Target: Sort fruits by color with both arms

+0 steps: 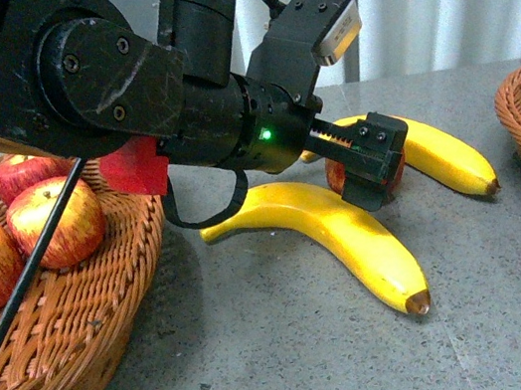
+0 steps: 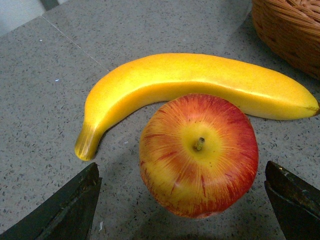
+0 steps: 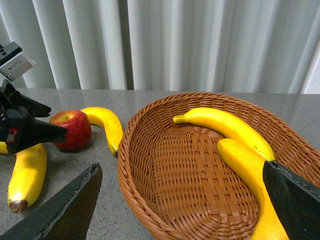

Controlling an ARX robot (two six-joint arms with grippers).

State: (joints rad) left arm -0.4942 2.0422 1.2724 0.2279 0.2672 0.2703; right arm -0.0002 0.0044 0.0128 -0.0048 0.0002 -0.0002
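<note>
Closest to the front camera loomed the left arm [image 1: 117,69], its black body stretched across the grey table [image 1: 272,375] so that the left gripper [image 2: 181,167] faced the loose apple [image 2: 199,155]. Its fingers [image 2: 75,205] stood wide apart, one on each side of the fruit and gripping nothing, seemingly spread to straddle it before closing. That apple sat on the table, stem up, just in front of a curved banana [image 2: 195,82], too close to tell whether they touched; a second banana [image 1: 337,227] lay nearer the robot. Glossy red streaked over yellow, with a short stem in a yellow dimple, it probably belonged in the left basket [image 1: 93,331] with the other apples [image 1: 56,223]. Meanwhile the right gripper [image 3: 180,172] was held level, gaping and empty, facing the right basket [image 3: 200,165], where two bananas [image 3: 225,125] lay.
</note>
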